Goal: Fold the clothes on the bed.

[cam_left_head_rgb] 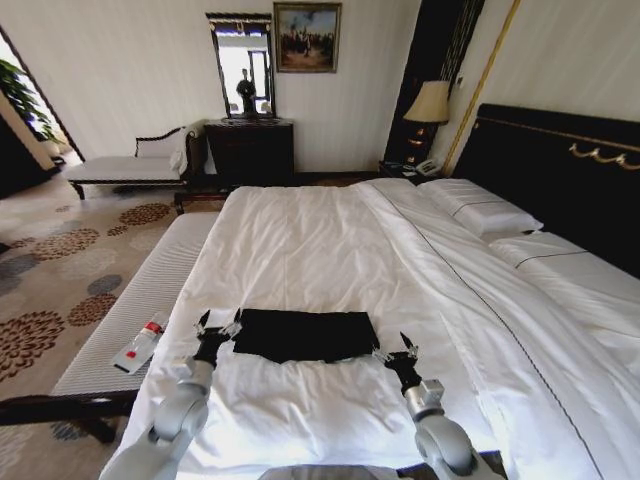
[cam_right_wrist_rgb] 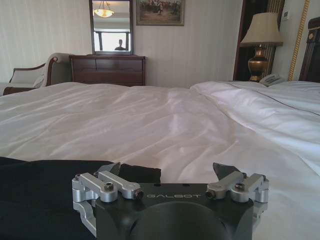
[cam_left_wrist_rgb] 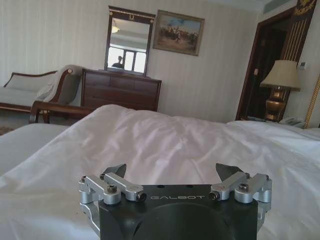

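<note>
Black cotton T-shirt (cam_left_head_rgb: 305,334) lies as a flat band on the white duvet (cam_left_head_rgb: 300,250), a gripper at each end.

Nearest, at 7 o'clock in the head view, the left gripper (cam_left_head_rgb: 217,325) stands at the shirt's left end, jaws spread wide and holding nothing; at 5 o'clock the right gripper (cam_left_head_rgb: 397,349) sits at the right end, equally open and empty, dark cloth just beside it in its wrist view. Neither is seen to touch the fabric. The shirt looks light, limp and prone to sag or bunch, so a pinch at the two end corners seems wisest. Beyond, the bed (cam_left_head_rgb: 560,160) runs toward 12 o'clock, pillows (cam_left_head_rgb: 480,210) at 2 o'clock, a pale bench (cam_left_head_rgb: 140,300) at 9 o'clock.
</note>
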Controlling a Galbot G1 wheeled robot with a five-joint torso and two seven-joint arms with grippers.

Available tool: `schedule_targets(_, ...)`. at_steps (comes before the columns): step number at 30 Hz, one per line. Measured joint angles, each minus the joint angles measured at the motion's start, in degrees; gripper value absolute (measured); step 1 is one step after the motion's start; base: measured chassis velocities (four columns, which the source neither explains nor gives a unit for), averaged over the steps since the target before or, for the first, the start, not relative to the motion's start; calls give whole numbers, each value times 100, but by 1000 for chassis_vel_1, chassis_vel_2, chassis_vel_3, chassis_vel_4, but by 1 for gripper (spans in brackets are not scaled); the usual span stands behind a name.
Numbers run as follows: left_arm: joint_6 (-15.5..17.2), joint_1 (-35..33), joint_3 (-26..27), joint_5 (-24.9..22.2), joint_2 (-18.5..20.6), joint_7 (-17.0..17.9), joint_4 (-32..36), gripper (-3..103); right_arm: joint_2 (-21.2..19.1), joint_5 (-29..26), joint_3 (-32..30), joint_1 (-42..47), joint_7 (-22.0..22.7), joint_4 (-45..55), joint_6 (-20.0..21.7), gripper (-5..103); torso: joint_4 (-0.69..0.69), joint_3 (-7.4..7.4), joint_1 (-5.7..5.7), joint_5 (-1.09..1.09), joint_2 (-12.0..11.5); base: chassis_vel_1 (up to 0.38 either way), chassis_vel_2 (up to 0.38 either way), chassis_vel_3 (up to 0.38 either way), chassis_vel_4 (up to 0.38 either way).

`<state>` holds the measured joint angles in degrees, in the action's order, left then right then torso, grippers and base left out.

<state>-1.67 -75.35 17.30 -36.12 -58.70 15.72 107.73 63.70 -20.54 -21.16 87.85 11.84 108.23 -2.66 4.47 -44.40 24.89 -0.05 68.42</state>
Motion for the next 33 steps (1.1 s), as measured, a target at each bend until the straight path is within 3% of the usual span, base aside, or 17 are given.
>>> schedule_targets(2,62,102,-72,-91,6,28,-186,100,-73,-71,86,-132,4,-50,47,100,-3,0,0,1,0,0,0,0,0)
schedule_targets(3,121,234,-224,-158,12,48,-414,100,-114,-109,116,-198,5,-78,69,100,-13,0,0,2,0,0,0,0,0)
schedule_targets(6,334,455,-605,-249,31,74,-732,100,-128,-137,89,-196,5,-96,77,100,-5,0,0,-1,0,0,0,0,0)
schedule_targets(11,516,251,-773,-208,113,101,-639,100,-70,-128,68,-159,6,-82,77,100,-4,0,0,1,0,0,0,0,0)
schedule_targets(20,416,-927,-239,7,417,-7,-299,100,-34,-89,71,-96,18,-25,78,100,-8,1,-2,1,1,0,0,0,0)
schedule_targets(25,136,-1291,-60,235,480,-76,100,100,-39,-72,29,-19,20,50,76,100,-7,1,-2,0,1,0,0,0,0)
schedule_targets(30,91,-1050,-59,31,409,0,331,100,-4,-44,24,8,26,83,75,100,-7,2,-2,1,1,0,0,0,0)
schedule_targets(33,216,-311,-280,-283,168,200,28,100,28,14,19,56,34,93,75,100,-5,2,-2,1,1,0,0,0,0)
